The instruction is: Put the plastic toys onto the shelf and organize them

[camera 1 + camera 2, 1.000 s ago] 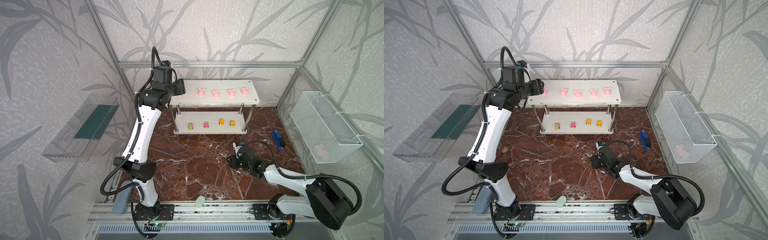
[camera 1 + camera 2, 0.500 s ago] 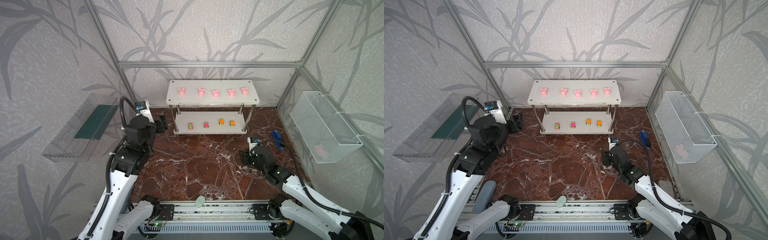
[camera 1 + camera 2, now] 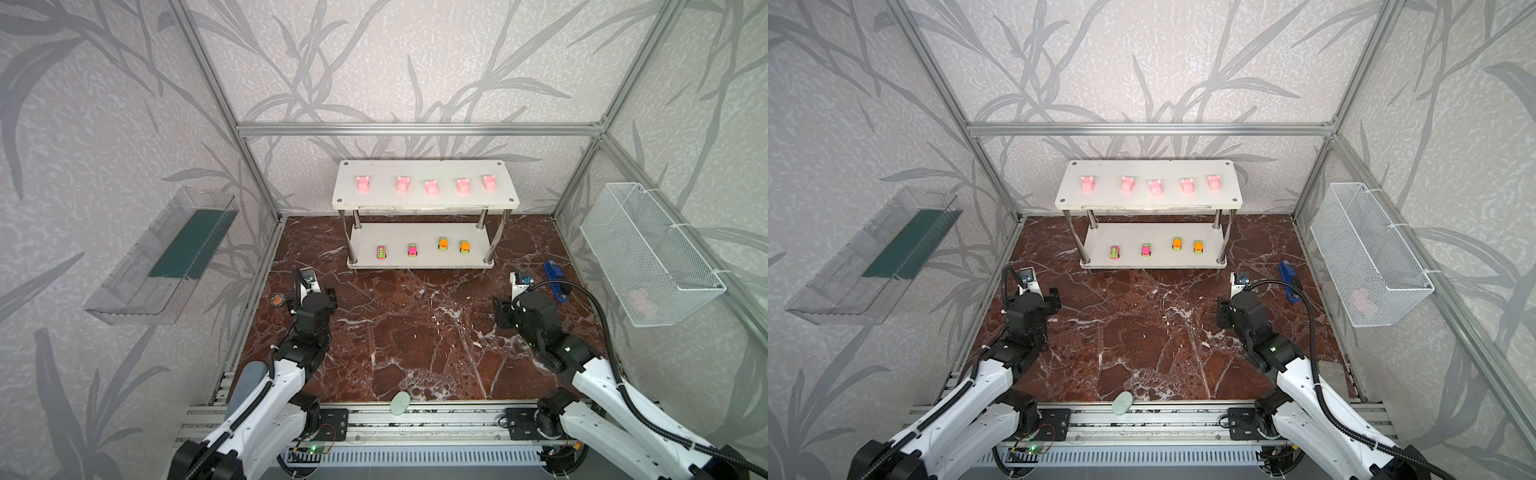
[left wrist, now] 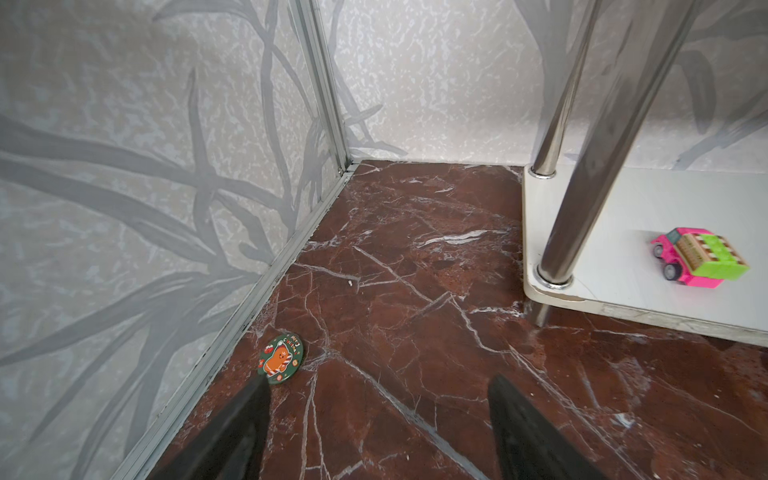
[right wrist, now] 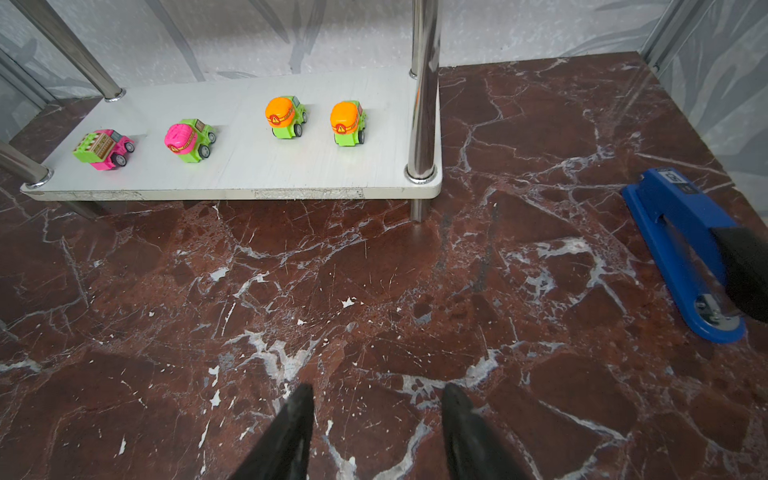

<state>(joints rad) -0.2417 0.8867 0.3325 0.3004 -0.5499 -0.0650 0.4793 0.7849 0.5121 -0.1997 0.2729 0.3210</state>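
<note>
Over on the left wall hangs a clear tray [image 3: 162, 257], and below it, on the dark red marble tabletop [image 3: 415, 328] close to the wall rail, lies a round badge [image 4: 280, 358] with an orange figure on it. The left pincer [image 4: 379, 388] hovers low over the tabletop just beside that badge, its two black fingers spread wide with nothing but bare marble between them. At the back middle stands the shelf [image 3: 428, 203], white, two boards on chrome posts. Five pigs [image 3: 432, 187] sit upright in a row along the top board, each apart from the next, the leftmost with a slightly wider gap. On the lower board four toy cars [image 5: 189, 140] stand in a line: a pink one with a green ribbed load, a green one with a pink top, then two green ones with orange tops. A mint-green oval [image 3: 400, 403] rests at the front edge of the tabletop, between the two arm bases. The right pincer [image 5: 377, 392] hangs above the marble in front of the shelf's right end, fingers parted by a moderate gap and gripping nothing. To its right a blue stapler [image 5: 673, 232] lies flat, and a wire basket [image 3: 648, 257] hangs on the right wall with something pale pink, too blurred to name, inside.
</note>
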